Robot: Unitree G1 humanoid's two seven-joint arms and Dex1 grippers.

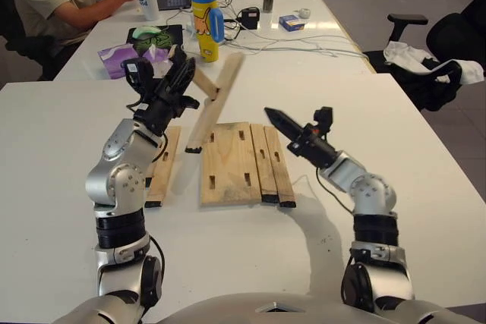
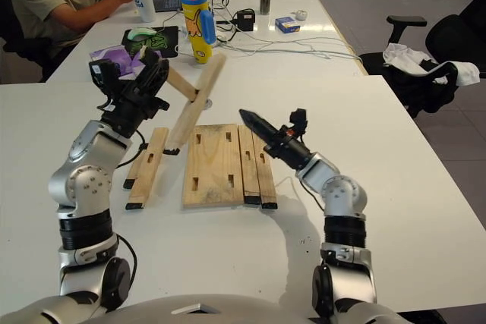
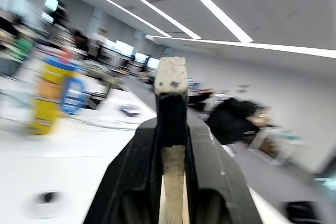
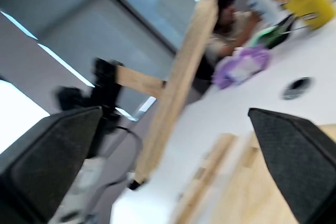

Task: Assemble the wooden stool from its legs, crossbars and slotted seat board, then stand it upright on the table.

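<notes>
Crossbar (image 1: 203, 83) is pinched in my left gripper (image 1: 176, 86); its far end sits in 1 leg (image 1: 216, 100), so that leg hangs in the air with its foot clear of the table (image 1: 61, 149). My right gripper (image 1: 275, 120) hovers near with fingers (image 4: 50, 156) spread, probably to steady the joint.

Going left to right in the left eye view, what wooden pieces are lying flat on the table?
first leg → slotted seat board → second leg → third leg

Most of the crossbar (image 3: 171, 74) hidden between the dark fingers (image 3: 142, 182) of the left gripper (image 3: 172, 109) (yellow cup (image 3: 50, 95) behind, blurred)
</notes>
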